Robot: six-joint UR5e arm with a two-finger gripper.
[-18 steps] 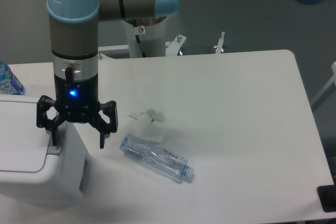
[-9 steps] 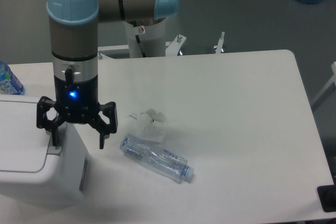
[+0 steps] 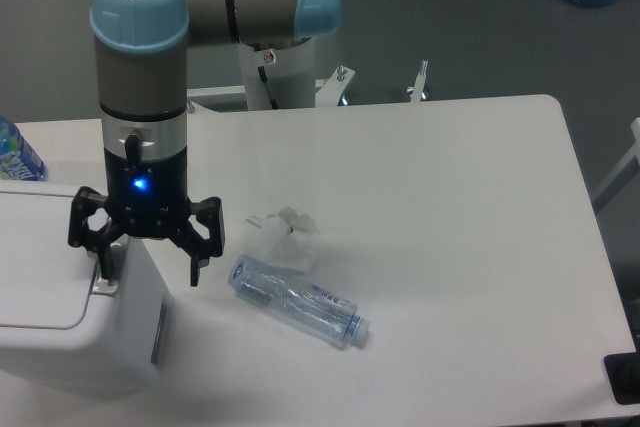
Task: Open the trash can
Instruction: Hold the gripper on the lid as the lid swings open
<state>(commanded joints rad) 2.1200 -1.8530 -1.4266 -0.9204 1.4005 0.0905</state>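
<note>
The trash can [image 3: 60, 347] is a large boxy white bin at the front left of the table, with a flat white lid [image 3: 35, 267] lying shut on top and a grey slot on its right side. My gripper [image 3: 150, 267] hangs open at the can's right top edge. Its left finger [image 3: 103, 259] rests down on the grey button strip at the lid's right end. Its right finger [image 3: 200, 257] hangs in the air beside the can's right wall. Nothing is between the fingers.
A clear plastic bottle [image 3: 298, 300] lies on its side on the table [image 3: 430, 197] right of the can, with a crumpled white tissue [image 3: 285, 237] just behind it. Another bottle [image 3: 15, 152] stands at the far left edge. The arm's base [image 3: 280, 72] is at the back.
The gripper has dipped very slightly, its left finger pressing a bit lower on the button strip. The lid has not visibly moved.
</note>
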